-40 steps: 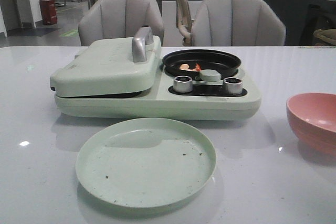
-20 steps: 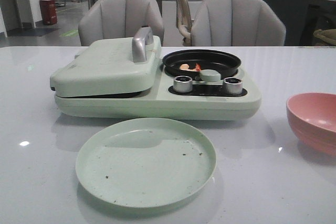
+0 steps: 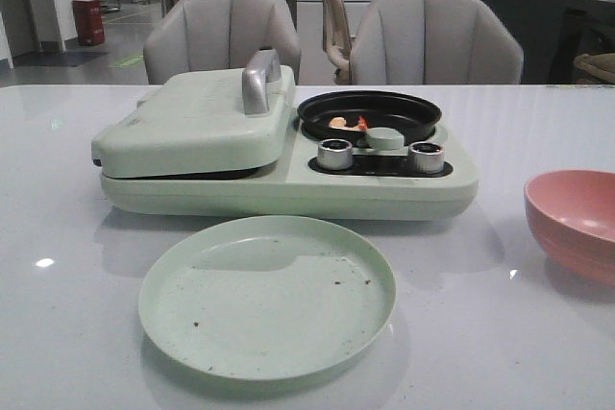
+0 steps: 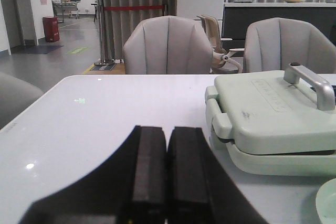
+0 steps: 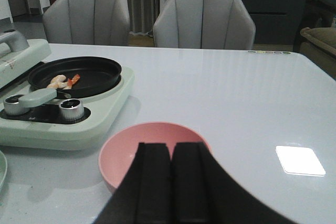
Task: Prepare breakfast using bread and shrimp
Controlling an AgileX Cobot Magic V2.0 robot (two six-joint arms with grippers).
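Shrimp lying in the black pan, at twelve o'clock from the green plate; bread unseen. Left gripper and right gripper pressed together, empty. Best spread wide before descending onto the shrimp, then pinch gently

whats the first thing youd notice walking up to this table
The pale green breakfast maker at the table's centre, its sandwich lid down and a few shrimp in the black pan on its right side. In front lies an empty green plate, with a pink bowl at the right edge.
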